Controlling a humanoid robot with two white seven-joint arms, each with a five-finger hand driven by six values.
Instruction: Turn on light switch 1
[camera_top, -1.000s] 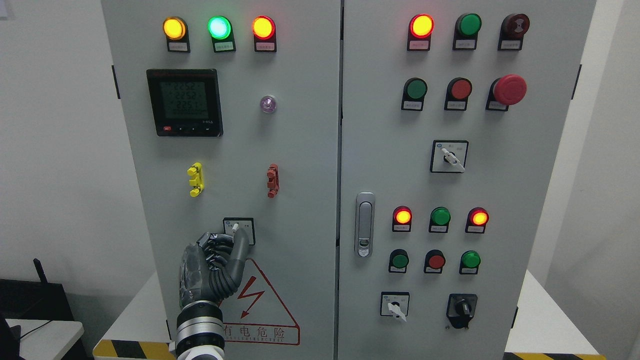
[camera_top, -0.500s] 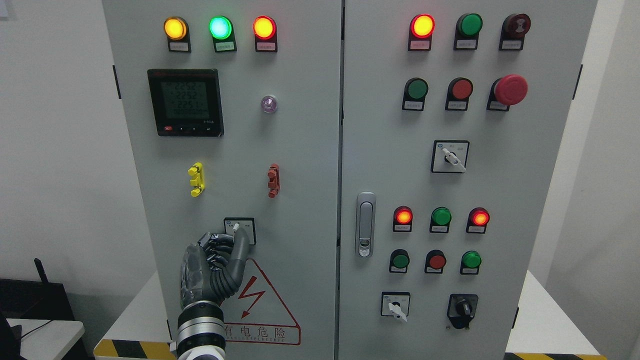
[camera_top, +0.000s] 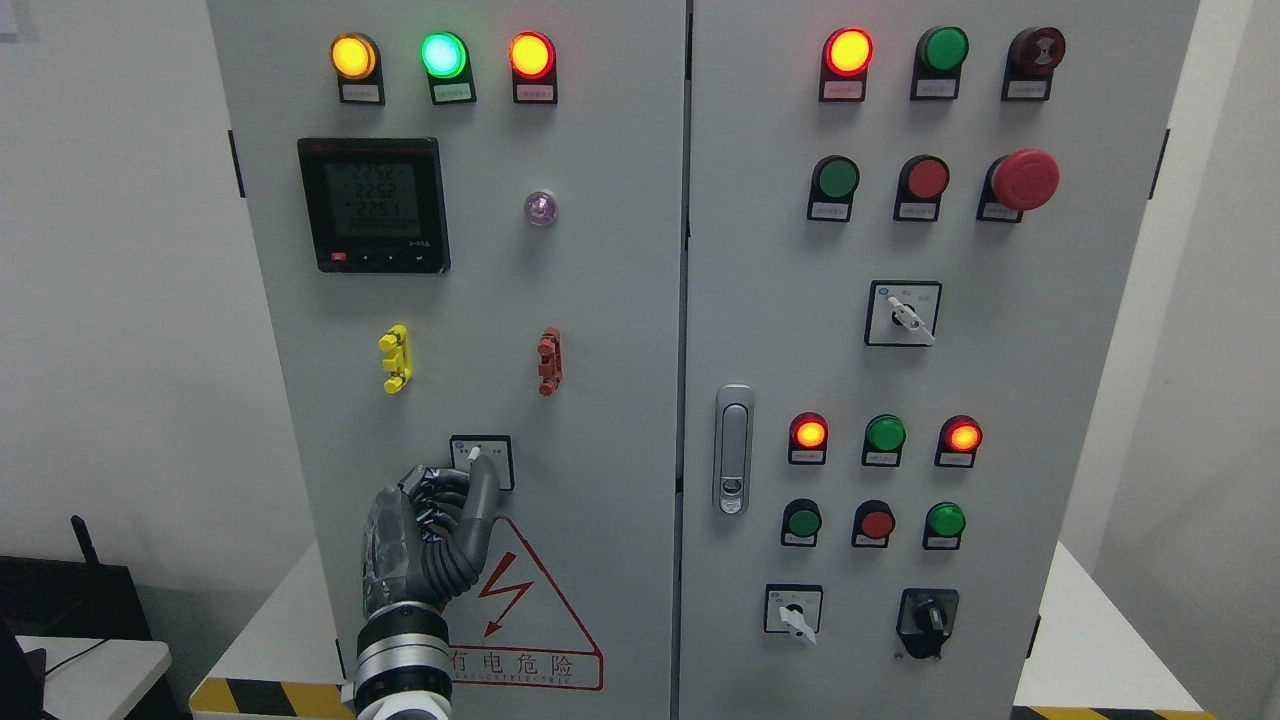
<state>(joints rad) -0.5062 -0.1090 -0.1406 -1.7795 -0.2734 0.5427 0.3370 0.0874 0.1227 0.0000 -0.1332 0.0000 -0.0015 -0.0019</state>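
Observation:
A small rotary switch (camera_top: 481, 452) with a white knob sits on a black-framed plate low on the left cabinet door (camera_top: 600, 300). My left hand (camera_top: 468, 476) comes up from the bottom edge and reaches it. Its long dark thumb lies along the knob's right side, and the other fingers are curled against its left side. Only the knob's white tip shows above the hand. My right hand is out of the picture.
A red electrical warning triangle (camera_top: 520, 610) lies just below the switch. Yellow (camera_top: 396, 358) and red (camera_top: 548, 360) clips, a meter (camera_top: 373, 204) and lit lamps are higher on the door. The right door carries a handle (camera_top: 733, 448), buttons and more rotary switches.
The whole picture has drifted a few pixels to the right. My left hand stays on the switch knob with no clear turn visible.

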